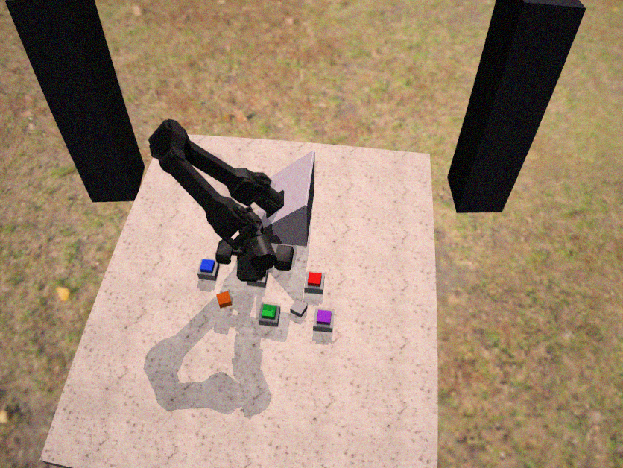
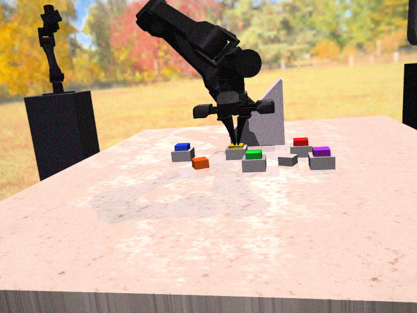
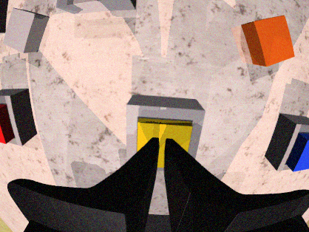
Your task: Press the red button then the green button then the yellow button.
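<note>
The arm [image 2: 188,32] folds over from its base at the back of the desk [image 2: 202,235]; the upper link rises to a high elbow, the forearm slopes down and forward, and the wrist turns the hand [image 2: 236,143] straight down; its fingers are pressed together to a narrow slit and pinch nothing; their tips touch the top of the yellow button [image 3: 163,134], which sits low in its grey housing [image 2: 235,153] in the exterior view.

In the top view the hand hides the yellow button; the blue button [image 1: 207,265] sits to its left and the red button [image 1: 314,278] to its right, both standing proud; the green button [image 1: 269,311] lies nearer the front, beside a grey block [image 1: 298,307]; the purple button [image 1: 323,317] is just past that block; an orange block [image 1: 223,298] lies between blue and green, apart from the hand.
</note>
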Motion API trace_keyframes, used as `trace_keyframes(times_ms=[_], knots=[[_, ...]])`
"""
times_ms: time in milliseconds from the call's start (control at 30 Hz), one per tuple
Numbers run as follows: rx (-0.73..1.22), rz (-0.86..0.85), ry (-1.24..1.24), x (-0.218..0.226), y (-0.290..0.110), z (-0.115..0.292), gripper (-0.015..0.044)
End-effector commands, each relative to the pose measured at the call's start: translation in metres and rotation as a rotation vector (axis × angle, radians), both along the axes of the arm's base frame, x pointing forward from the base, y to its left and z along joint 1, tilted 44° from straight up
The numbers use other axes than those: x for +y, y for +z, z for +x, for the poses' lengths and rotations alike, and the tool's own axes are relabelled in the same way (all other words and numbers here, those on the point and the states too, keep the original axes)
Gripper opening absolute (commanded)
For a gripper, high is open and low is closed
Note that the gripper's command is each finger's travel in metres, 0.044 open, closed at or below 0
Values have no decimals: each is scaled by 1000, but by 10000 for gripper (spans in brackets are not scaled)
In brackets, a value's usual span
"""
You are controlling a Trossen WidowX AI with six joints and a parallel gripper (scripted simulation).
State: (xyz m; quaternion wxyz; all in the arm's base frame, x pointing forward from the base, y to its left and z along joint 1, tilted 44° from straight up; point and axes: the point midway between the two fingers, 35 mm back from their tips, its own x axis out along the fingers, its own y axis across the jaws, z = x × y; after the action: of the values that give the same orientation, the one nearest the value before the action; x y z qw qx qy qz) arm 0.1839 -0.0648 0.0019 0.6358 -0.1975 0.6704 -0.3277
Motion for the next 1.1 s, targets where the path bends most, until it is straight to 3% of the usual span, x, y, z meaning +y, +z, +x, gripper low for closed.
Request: trace_keyframes(times_ms=[0,233,467,733,900,1067], knots=[[1,0,0,5,5,1,20],[8,-3,1,22,24,2,20],[3,15,6,75,7,51,204],[2,19,5,164,-44,90,400],[0,10,1,212,-81,93,400],[0,10,1,214,-83,93,400]])
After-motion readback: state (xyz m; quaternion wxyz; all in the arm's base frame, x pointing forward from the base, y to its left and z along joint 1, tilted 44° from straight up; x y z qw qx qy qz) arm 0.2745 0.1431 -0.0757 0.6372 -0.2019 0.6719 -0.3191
